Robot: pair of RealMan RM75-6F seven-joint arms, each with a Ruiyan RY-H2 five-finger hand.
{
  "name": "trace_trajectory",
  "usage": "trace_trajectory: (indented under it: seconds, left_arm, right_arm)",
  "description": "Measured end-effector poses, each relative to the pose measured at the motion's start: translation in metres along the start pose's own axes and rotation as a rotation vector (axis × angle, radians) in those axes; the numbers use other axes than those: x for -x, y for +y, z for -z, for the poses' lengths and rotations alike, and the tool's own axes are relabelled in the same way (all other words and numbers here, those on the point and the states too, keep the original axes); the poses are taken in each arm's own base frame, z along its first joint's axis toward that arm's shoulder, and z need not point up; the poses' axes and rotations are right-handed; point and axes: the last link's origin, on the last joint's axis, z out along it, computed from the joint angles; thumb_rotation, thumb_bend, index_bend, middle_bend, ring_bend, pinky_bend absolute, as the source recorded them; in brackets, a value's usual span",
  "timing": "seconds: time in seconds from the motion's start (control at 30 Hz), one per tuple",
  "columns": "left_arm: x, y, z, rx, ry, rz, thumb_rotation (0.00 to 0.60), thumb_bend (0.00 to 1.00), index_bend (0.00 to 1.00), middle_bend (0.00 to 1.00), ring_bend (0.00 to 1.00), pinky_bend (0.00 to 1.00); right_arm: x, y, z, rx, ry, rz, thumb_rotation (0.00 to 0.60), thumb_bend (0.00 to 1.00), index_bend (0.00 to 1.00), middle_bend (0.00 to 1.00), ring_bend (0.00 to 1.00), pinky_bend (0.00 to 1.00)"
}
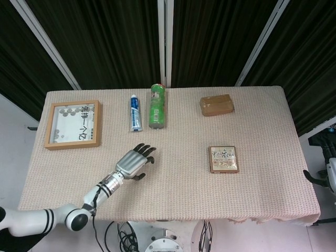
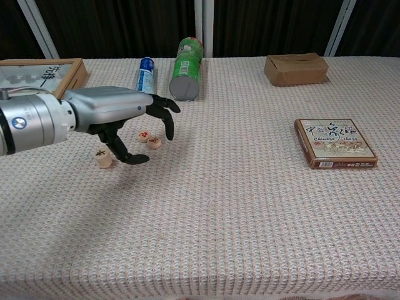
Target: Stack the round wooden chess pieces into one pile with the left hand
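Left hand (image 2: 122, 115) hovering low over the counter (image 2: 237, 206), fingers (image 2: 167, 128) spread and curved downward, holding nothing. Round wooden pieces under and beside it, all lying flat, faces up, so no long axis to speak of: two pieces (image 2: 149, 139) touching each other just below the fingertips, a stack of pieces apart from them, beside the thumb on the wrist side. In the head view all hidden beneath the hand (image 1: 134, 164).

Beyond the fingertips, a toothpaste tube (image 2: 145, 78) and a green can (image 2: 185, 60) lying on their sides. Counter covered in a beige woven cloth; dark curtains (image 1: 220, 37) behind. Right hand (image 1: 324, 177) barely visible at the far right edge, state unclear.
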Motion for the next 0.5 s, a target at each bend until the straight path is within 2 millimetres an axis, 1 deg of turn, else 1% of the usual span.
trace_trajectory:
  seconds: [0.07, 0.17, 0.5]
  left_arm:
    - [-0.003, 0.0, -0.01, -0.002, 0.003, -0.017, 0.6, 0.31, 0.33, 0.03, 0.0, 0.0]
    - [-0.006, -0.002, -0.021, -0.008, 0.008, -0.041, 0.6, 0.31, 0.34, 0.04, 0.0, 0.0]
    - [0.001, -0.017, -0.035, -0.051, -0.015, -0.094, 0.6, 0.31, 0.37, 0.04, 0.0, 0.0]
  right_arm:
    - [0.0, 0.0, 0.0, -0.003, 0.001, -0.003, 0.6, 0.2, 0.0, 0.0, 0.0, 0.0]
    - [-0.001, 0.001, 0.0, -0.003, 0.003, -0.005, 0.6, 0.2, 0.0, 0.0, 0.0, 0.0]
    - [-0.002, 0.005, 0.001, 0.005, 0.006, -0.005, 0.6, 0.2, 0.0, 0.0, 0.0, 0.0]
